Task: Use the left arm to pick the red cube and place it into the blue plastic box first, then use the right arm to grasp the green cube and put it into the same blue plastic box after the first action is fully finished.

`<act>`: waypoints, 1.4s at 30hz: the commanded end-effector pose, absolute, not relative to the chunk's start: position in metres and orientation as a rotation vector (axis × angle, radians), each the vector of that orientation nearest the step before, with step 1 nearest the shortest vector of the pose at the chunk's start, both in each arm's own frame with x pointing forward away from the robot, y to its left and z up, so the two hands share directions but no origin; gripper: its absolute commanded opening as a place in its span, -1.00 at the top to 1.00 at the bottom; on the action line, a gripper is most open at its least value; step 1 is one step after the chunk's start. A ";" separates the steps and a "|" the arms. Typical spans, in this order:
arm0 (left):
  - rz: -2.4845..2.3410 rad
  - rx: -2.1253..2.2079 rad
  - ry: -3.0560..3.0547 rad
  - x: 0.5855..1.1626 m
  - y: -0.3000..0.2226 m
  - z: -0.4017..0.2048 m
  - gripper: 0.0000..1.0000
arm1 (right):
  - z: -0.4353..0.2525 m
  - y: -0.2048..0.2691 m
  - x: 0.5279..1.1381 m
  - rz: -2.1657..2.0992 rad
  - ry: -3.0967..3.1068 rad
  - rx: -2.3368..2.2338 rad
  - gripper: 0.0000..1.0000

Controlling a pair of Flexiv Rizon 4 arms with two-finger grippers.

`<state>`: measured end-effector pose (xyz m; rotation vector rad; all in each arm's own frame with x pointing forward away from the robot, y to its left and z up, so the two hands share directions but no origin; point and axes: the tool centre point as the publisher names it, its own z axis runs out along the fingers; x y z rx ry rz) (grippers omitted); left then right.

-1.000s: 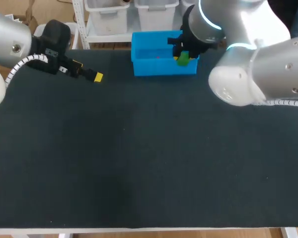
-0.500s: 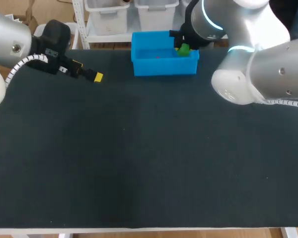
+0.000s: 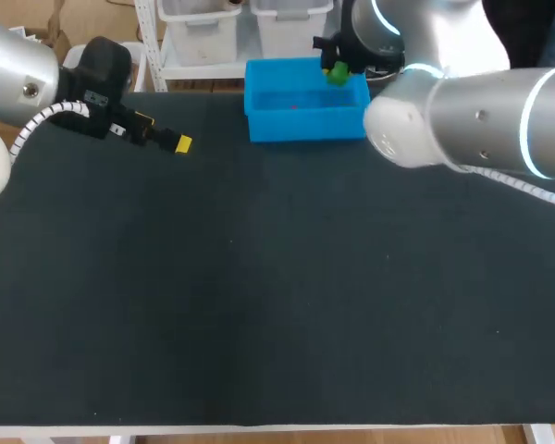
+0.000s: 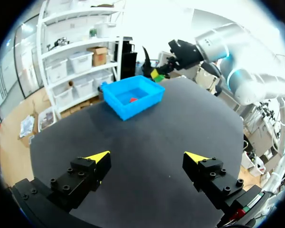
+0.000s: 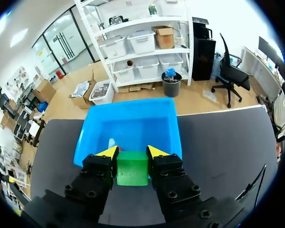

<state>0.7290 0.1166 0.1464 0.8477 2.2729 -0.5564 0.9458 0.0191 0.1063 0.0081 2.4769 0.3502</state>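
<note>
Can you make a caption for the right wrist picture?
Right gripper holds the green cube between its fingers, blue box just ahead.

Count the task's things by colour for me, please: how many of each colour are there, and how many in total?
1 blue plastic box
1 red cube, lying inside the blue plastic box
1 green cube, held in the right pincer
Total: 3

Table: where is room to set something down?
Free: the mat in front of the blue box, right of the left gripper. Crowded: the box's right end, where the right gripper holds the green cube; red cube inside.
</note>
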 end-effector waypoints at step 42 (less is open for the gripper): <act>-0.565 0.851 2.264 0.729 0.119 0.145 -1.00 | 0.080 0.026 0.977 0.295 2.611 -0.045 -1.00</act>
